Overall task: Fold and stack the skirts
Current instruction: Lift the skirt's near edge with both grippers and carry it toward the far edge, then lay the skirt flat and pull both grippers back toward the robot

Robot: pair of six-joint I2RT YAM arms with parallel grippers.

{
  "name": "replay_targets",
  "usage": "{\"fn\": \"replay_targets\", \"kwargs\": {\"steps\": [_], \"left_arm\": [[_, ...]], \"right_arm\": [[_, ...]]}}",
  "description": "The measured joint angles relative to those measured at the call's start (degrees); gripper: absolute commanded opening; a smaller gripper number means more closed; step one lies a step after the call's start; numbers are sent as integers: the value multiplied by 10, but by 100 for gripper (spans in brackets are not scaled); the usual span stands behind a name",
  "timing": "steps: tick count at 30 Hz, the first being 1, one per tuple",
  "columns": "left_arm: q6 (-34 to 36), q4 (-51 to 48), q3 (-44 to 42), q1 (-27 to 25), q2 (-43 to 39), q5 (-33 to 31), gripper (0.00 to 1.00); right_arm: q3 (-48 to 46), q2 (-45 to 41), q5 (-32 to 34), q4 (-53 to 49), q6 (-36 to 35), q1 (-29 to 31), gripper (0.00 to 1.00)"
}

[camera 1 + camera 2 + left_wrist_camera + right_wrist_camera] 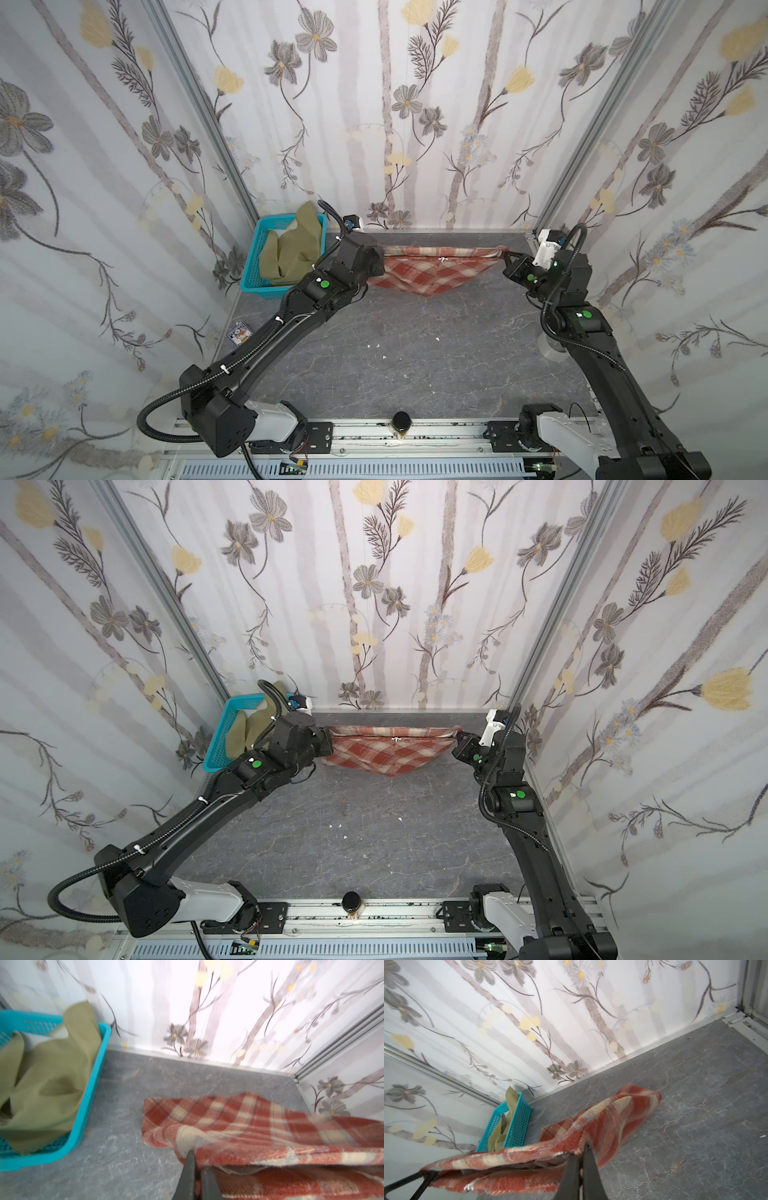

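The rust-red and cream plaid skirt [432, 272] [386, 752] hangs stretched between both grippers near the back wall, sagging to a point in the middle. My left gripper [197, 1159] is shut on its left top corner; in both top views the wrist hides those fingers. My right gripper [508, 254] [582, 1149] is shut on the right top corner. White lining shows inside the skirt's open edge. The olive-green skirt [295, 253] [47, 1084] lies crumpled in the turquoise basket [253, 266] at the back left.
Flowered walls close in the back and both sides, and the right gripper is near the back right corner post [536, 232]. A small printed card [240, 333] lies by the left wall. A black knob [402, 422] sits on the front rail. Grey marbled table [415, 353].
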Motion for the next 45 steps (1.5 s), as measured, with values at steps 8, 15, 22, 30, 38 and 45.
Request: {"fn": "replay_targets", "kwargs": {"steps": [8,15,22,30,38,45], "left_arm": [[84,-9,94,19,-3,-24,0],[138,-23,232,81,118,5,0],[193,-32,439,116,275,16,0],[214,-28,465,121,297,20,0],[116,10,76,118,106,59,0],[-11,31,-280,89,-46,96,0]], "right_arm": [[52,-32,-50,-13,10,2,0],[134,96,-75,0,1,-1,0],[268,240,-91,24,-7,-17,0],[287,257,-99,33,-17,-20,0],[3,106,-70,55,-22,24,0],[-292,-28,-40,67,48,93,0]]}}
